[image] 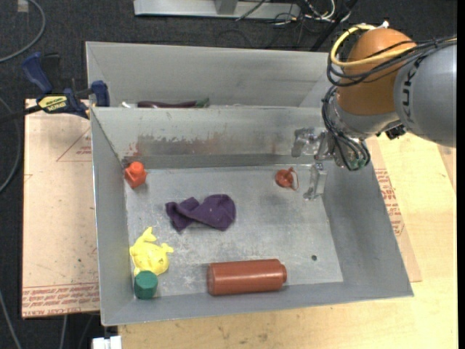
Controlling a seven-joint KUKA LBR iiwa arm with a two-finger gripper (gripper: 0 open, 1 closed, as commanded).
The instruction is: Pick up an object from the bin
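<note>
**Bin** (pixel 328 224): grey metal, with six loose things lying mostly apart on its floor.

**Contents, far side:**
- Orange piece (pixel 134 174), small, in the far left corner against the wall.
- Red piece (pixel 285 178), small and lumpy, toward the far right and close to the back wall.

**Contents, middle:**
- Cloth (pixel 204 211), purple and crumpled, lying flat.

**Contents, near side:**
- Yellow toy (pixel 150 253), soft-looking, by the left wall.
- Green cylinder (pixel 145 284), short and upright, touching the toy's near edge.
- Red cylinder (pixel 246 277), long and brownish, lying on its side along the near wall.

**Gripper** (pixel 308 171): it hung low at the bin's far right, coming in from the right on the arm (pixel 429 93). Its two metal fingers appeared parted, and nothing was between them. The red piece lay just beside the gripper on its left and was not enclosed. Whether a finger touched it could not be told.

**Progress:** nothing was lifted or grasped. All six things rested on the floor, so the pick was not yet made. The gripper was down near floor level beside the red piece, which looked the likeliest candidate by nearness alone.

**Remaining, by judgement:** bring the fingers round one thing, close on it, and raise it clear of the bin. The red piece was small and sat near the back wall, so there seemed little room for error in placing the fingers.
</note>
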